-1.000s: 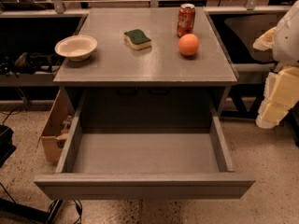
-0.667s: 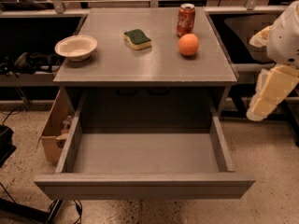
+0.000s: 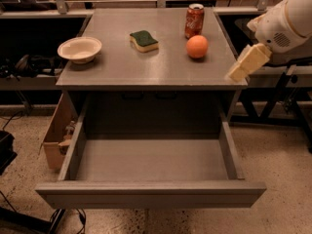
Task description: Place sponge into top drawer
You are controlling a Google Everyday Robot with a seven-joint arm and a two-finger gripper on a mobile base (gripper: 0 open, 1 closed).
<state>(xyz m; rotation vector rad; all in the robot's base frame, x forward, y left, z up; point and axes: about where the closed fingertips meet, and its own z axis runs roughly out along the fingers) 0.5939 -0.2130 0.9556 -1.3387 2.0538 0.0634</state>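
Observation:
The sponge (image 3: pixel 144 40), dark green on top with a yellow base, lies on the grey cabinet top (image 3: pixel 146 67), toward the back middle. The top drawer (image 3: pixel 151 162) is pulled fully open below the cabinet top and is empty inside. My gripper (image 3: pixel 239 70) hangs at the cabinet's right edge, cream-coloured, on the white arm (image 3: pixel 287 21) that comes in from the upper right. It is well to the right of the sponge and holds nothing I can see.
A red soda can (image 3: pixel 194 20) and an orange (image 3: pixel 197 46) stand between the sponge and my gripper. A white bowl (image 3: pixel 79 49) sits at the left of the cabinet top. A cardboard box (image 3: pixel 56 135) stands on the floor at the left of the drawer.
My arm has swung back and to the left, bringing the gripper from beside the cabinet's right side to its right top edge. The sponge and drawer have not moved.

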